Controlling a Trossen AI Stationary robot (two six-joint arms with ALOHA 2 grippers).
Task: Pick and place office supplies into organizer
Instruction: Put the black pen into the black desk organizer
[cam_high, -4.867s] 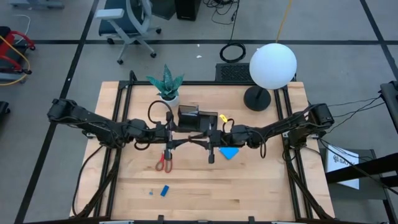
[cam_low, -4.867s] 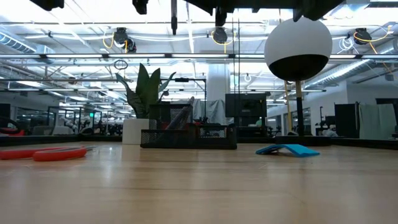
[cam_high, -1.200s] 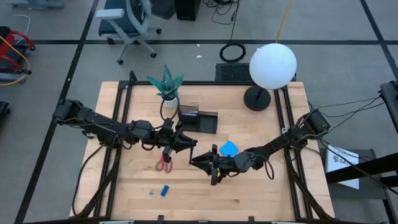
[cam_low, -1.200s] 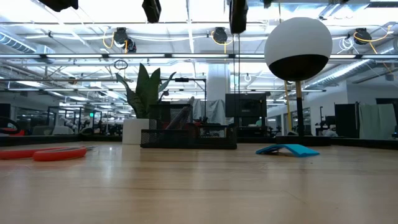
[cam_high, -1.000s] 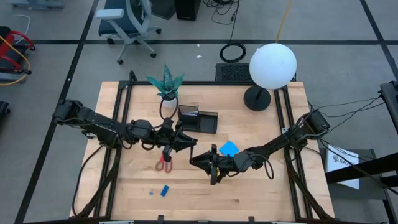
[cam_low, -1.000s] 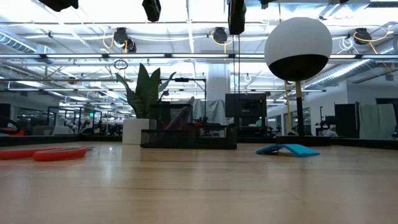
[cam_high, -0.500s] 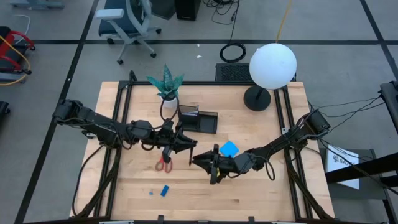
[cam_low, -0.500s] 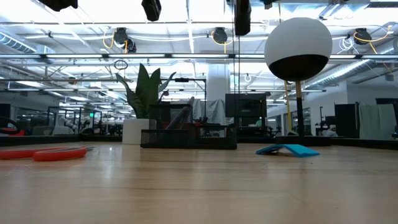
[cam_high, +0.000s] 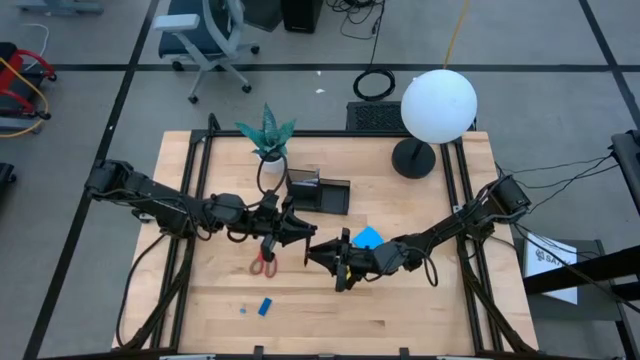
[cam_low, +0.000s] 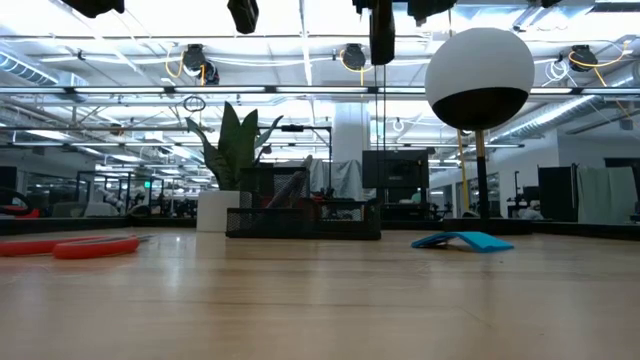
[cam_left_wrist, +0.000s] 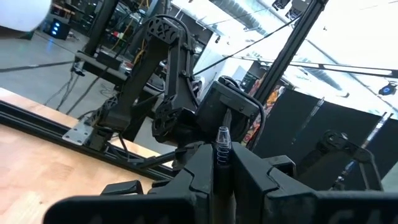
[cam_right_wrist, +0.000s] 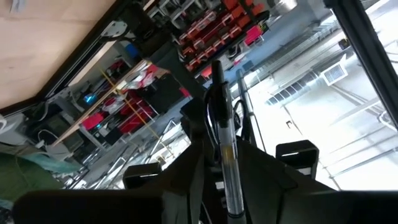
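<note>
Both grippers hover over the middle of the table, tips close together. My left gripper (cam_high: 307, 234) (cam_left_wrist: 222, 160) is shut on a pen whose grey cone tip (cam_left_wrist: 222, 138) pokes out between the fingers. My right gripper (cam_high: 313, 251) (cam_right_wrist: 222, 150) is part open around the same clear-barrelled pen (cam_right_wrist: 225, 140) with a black end. Lying flat on the table are the red-handled scissors (cam_high: 265, 262) (cam_low: 72, 245), the blue notepad (cam_high: 369, 238) (cam_low: 464, 241) and a tiny blue block (cam_high: 265, 306). The black organizer (cam_high: 320, 192) (cam_low: 303, 217) stands at the far middle. My left gripper pinches a pen between its two fingers, and the tip end (cam_left_wrist: 222, 134) shows past them. The barrel sticks out past the fingers, toward my right gripper. The pen is lifted clear of the table. My right gripper, part open, has the pen's clear barrel (cam_right_wrist: 227, 163) between its two fingers. The pen stands across the fingers, and its black end (cam_right_wrist: 216, 81) reaches out past them. It is lifted clear of the table.
A green potted plant (cam_high: 267, 135) stands just left of the organizer. A lamp with a white globe (cam_high: 438, 104) and a round black base (cam_high: 412, 158) stands at the far right. Bare wood lies along the near edge (cam_high: 400, 315).
</note>
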